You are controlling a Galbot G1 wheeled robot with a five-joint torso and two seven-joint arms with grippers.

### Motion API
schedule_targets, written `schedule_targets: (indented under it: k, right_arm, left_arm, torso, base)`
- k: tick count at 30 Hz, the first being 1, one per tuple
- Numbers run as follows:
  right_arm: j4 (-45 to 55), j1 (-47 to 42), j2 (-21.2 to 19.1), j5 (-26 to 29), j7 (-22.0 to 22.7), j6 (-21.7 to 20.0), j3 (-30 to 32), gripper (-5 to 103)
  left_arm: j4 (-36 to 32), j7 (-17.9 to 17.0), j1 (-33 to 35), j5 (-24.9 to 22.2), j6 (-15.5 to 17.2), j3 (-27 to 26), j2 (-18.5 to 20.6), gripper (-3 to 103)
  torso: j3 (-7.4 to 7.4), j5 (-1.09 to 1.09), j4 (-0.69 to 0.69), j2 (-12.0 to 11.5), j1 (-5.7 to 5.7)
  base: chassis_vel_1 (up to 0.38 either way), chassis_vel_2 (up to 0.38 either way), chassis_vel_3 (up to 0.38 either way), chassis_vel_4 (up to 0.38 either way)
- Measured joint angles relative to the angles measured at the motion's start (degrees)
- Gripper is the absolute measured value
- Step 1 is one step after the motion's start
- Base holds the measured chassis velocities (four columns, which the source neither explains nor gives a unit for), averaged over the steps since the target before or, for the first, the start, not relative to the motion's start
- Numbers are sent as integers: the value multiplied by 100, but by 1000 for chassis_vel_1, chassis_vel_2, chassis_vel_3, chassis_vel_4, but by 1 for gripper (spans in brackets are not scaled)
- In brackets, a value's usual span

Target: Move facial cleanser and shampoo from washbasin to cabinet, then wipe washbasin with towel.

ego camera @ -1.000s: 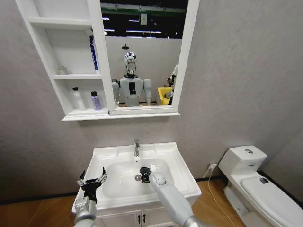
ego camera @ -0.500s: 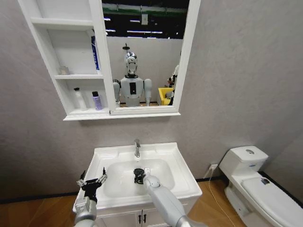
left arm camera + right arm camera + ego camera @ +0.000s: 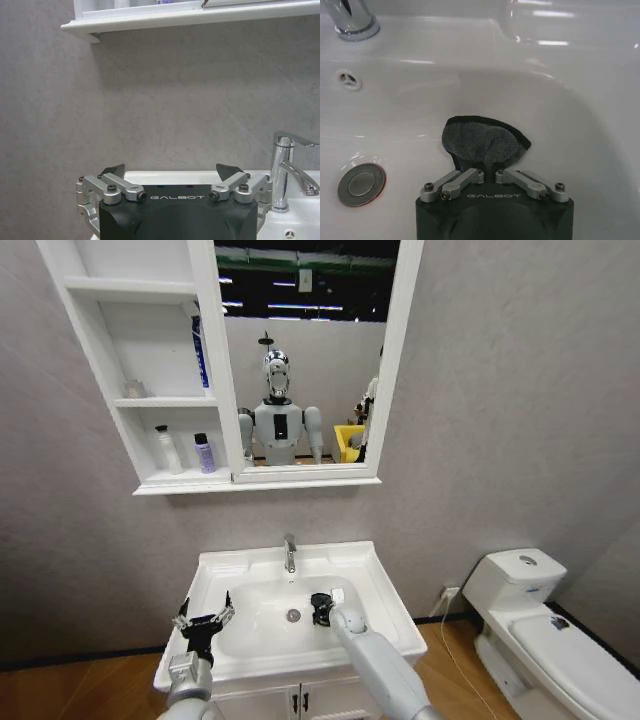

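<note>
The right end effector (image 3: 492,172) is closed on the towel (image 3: 482,142), pressing it to the washbasin (image 3: 380,585) bowl right of the drain (image 3: 361,183), likely to wipe. The left end effector (image 3: 204,623) hangs open and empty over the left rim, idle.

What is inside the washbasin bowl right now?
The right tool, shut on the towel, presses it against the washbasin bowl beside the metal drain. The porcelain beneath the towel is covered.

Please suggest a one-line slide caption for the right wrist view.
Right gripper, fingers shut on the dark grey towel, presses it against the washbasin bowl beside the metal drain.
</note>
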Motion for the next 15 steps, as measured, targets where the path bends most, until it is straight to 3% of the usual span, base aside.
schedule_targets:
  k: [6, 15]
  right_arm:
    - [499, 25, -204, -334, -153, 361, 113, 5]
    - [1319, 60, -535, -1017, -186, 435, 494, 5]
  left_arm:
    - [41, 0, -48, -5, 1, 61, -6, 100]
    - [25, 0, -51, -51, 3, 33, -6, 100]
  torso:
    - [0, 0, 0, 0, 0]
    - [0, 0, 2, 0, 0]
  base:
    - [0, 0, 0, 0]
    - [0, 0, 0, 0]
